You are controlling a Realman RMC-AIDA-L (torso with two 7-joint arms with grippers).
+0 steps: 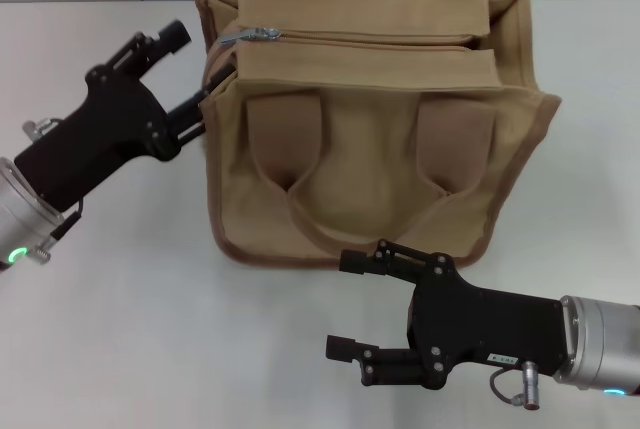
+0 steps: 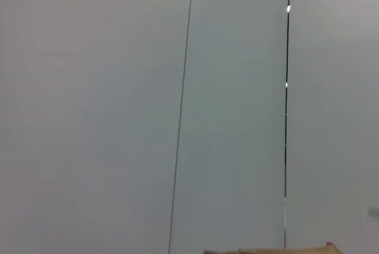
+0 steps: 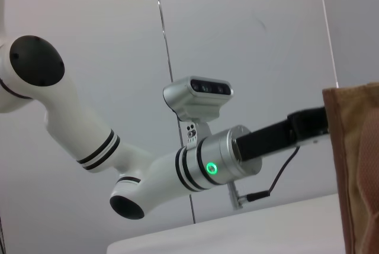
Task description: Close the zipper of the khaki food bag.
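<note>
The khaki food bag [image 1: 370,129] stands on the white table [image 1: 130,329], centre toward 12 o'clock. Its zipper [image 1: 360,41] runs along the top, the silver pull [image 1: 250,35] at its 9 o'clock end. The left gripper [image 1: 190,74] is at the bag's 9 o'clock side, fingers spread against the bag's end. The right gripper [image 1: 348,304] rests at 5 o'clock, open wide and empty.
</note>
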